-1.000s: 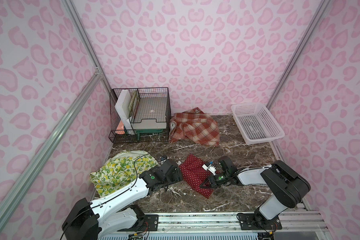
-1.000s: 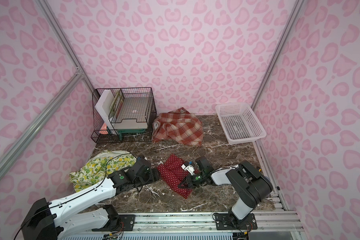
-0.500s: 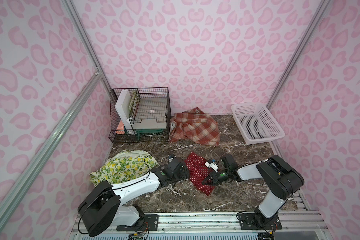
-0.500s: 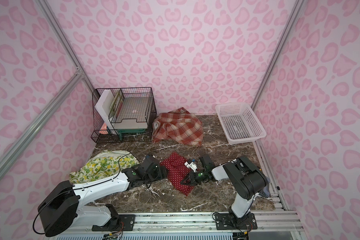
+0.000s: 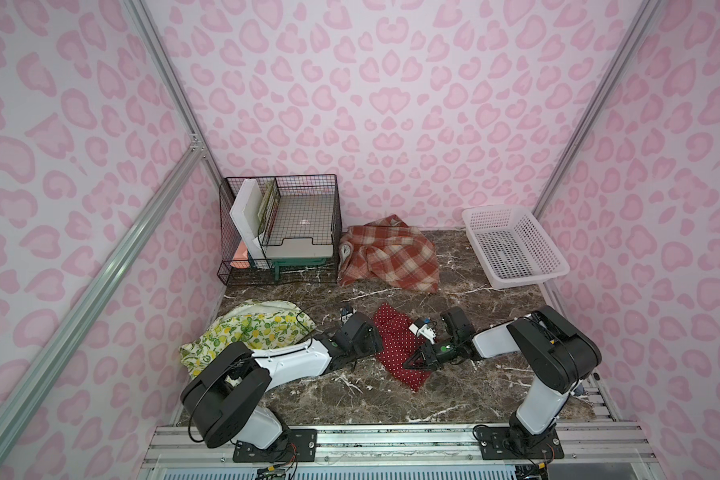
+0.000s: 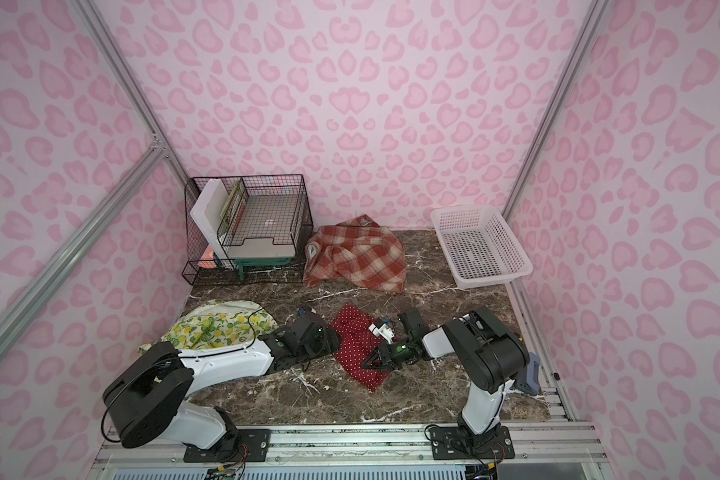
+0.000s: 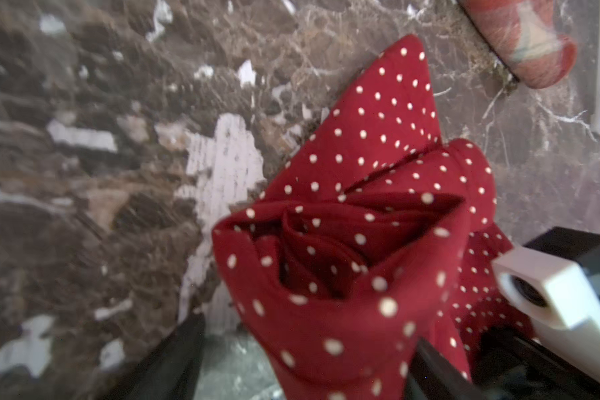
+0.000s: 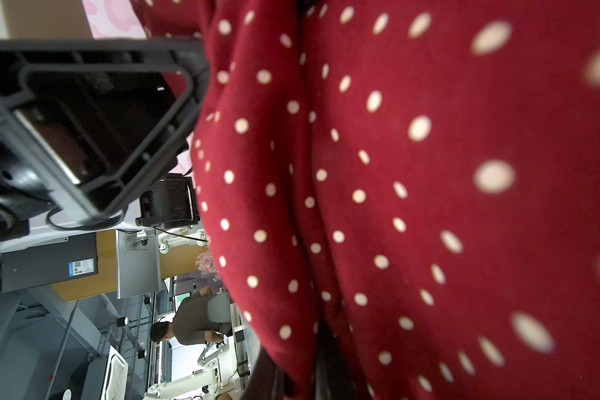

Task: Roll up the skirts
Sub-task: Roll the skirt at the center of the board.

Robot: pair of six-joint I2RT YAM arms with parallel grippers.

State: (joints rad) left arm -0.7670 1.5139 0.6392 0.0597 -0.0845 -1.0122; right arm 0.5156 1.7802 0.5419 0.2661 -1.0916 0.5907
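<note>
**Pink heart-print walls, marble counter: skirt 1 of 3 mid-roll**

Dark brown marble counter [image 5: 391, 403] carries all 3 skirts. The red cloth skirt w/ small white polka dots [image 5: 395, 340] lies near centre, btw the two arms, and is partly rolled. Left wrist view shows its end as a loose spiral, w/ flat cloth left over beyond the roll. The rust-red and beige plaid cloth skirt [image 5: 391, 257] sits crumpled at far centre. The cream cloth skirt w/ yellow lemons and green leaves [image 5: 250, 330] is heaped near left. Neither is rolled. A white perforated plastic basket [image 5: 528, 279] stands far right and a black wire rack [image 5: 281, 232] far left.

Hands:
- **Left hand** [image 7: 307, 336]: jaws spread wide, straddling the spiral end. Bare counter shows btw one jaw and the cloth, so no grip there.
- **Right hand** [image 5: 410, 363]: closed, pinching a fold of the polka-dot skirt on its right side. The cloth fills most of right wrist view.

Step, as I read it: rolling the first skirt, approx. halfway, w/ the roll slack.

Next move prob. calls for:
- the left hand to close on the roll's end
- both hands to turn together over the flat remainder
- tension kept up so the spiral tightens & doesn't telescope sideways

Thin cloth slips easily, so pressure should be even. Two more skirts wait after this one.
</note>
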